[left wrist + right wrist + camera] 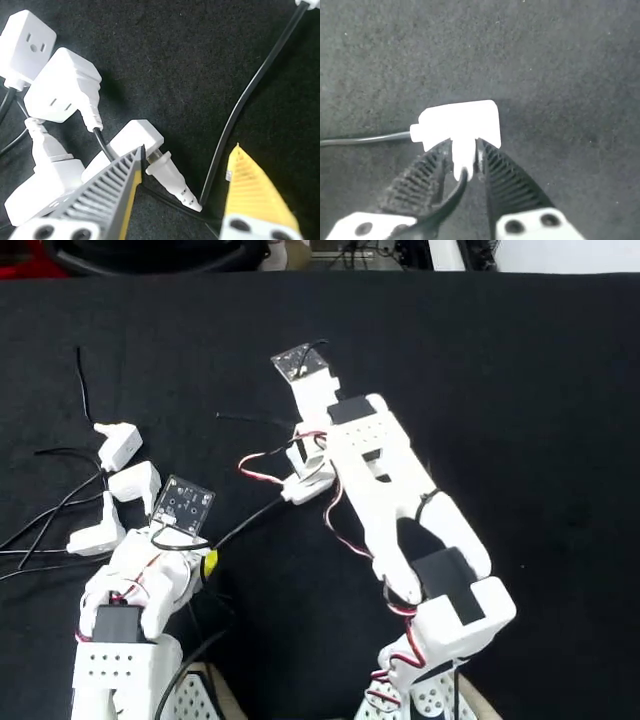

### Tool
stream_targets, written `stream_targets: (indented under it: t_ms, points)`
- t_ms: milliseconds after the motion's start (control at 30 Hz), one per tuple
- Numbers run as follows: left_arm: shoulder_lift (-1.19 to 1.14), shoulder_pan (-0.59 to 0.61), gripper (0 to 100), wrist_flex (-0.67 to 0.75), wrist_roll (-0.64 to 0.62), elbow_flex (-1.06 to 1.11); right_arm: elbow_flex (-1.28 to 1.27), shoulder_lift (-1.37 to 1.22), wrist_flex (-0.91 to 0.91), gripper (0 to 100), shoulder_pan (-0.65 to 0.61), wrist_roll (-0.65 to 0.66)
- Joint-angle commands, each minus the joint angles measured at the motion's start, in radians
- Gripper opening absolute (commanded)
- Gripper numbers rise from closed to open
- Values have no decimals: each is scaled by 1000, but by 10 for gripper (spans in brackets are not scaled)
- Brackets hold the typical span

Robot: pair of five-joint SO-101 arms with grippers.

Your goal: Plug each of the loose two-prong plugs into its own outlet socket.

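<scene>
White plug (460, 122) clamped between right fingers (507, 175), left fingers (250, 190) spread apart, black cord (245, 100) between them

Open cloth on the far and right stretches of the table (530, 390), left side tight: four sockets (120, 447) bunched close, their cords (35, 552) trailing off the edge, and a black cable (245, 100) slanting through the gap between the left gripper (185, 172) fingers, which are spread apart.
</scene>
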State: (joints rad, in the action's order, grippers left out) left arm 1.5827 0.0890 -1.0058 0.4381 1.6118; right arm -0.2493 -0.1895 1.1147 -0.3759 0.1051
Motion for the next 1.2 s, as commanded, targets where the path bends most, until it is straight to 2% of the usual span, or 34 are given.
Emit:
stream_targets:
  t_ms: [0, 267, 633, 867, 1033, 1167]
  points:
    - [2, 1, 268, 15, 0, -5, -70, -5, -2, 12, -49, -6]
    - [2, 1, 268, 15, 0, -5, -96, -5, -2, 12, -74, 3]
    - [2, 1, 268, 15, 0, -5, -151, -41, -66, 12, 14, 315]
    - [2, -1, 268, 15, 0, -5, -150, -71, -94, 12, 9, 313]
    - [2, -1, 268, 15, 0, -5, -151, -73, -92, 12, -41, 296]
    - [2, -1, 268, 15, 0, -5, -157, -105, -87, 12, -18, 296]
